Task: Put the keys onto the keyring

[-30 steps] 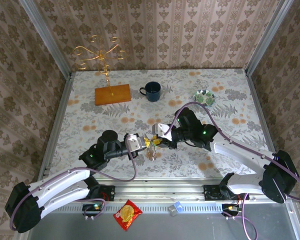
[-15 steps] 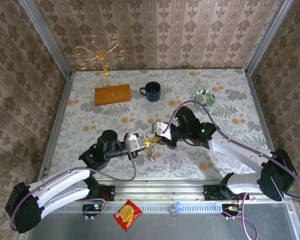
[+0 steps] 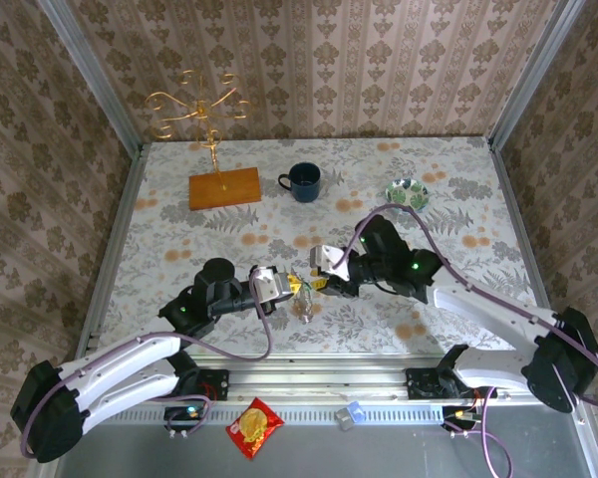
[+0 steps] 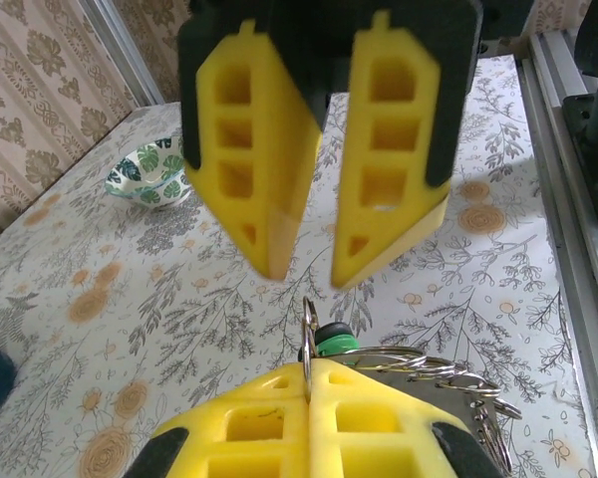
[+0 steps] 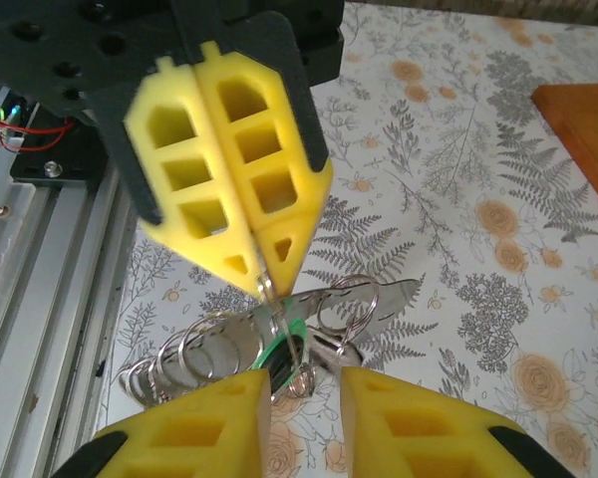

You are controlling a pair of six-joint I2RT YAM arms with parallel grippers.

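Right pincer (image 5: 301, 386) has drawn back, released; left pincer (image 5: 264, 277) clenches the keyring (image 4: 308, 334) upright, keys (image 5: 379, 297) splayed crosswise beneath.

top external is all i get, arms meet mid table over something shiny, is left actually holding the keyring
Observer: Yes. In the left wrist view the left gripper is shut on the keyring, a thin wire ring upright between its tips.
Operator: and right, is it on anything
Observer: No. The right gripper faces it, open, a clear gap between its fingers.
Operator: where's the green key
Observer: The green key has its head just behind the pinched ring; the right wrist view shows more loose rings bunched beside it.
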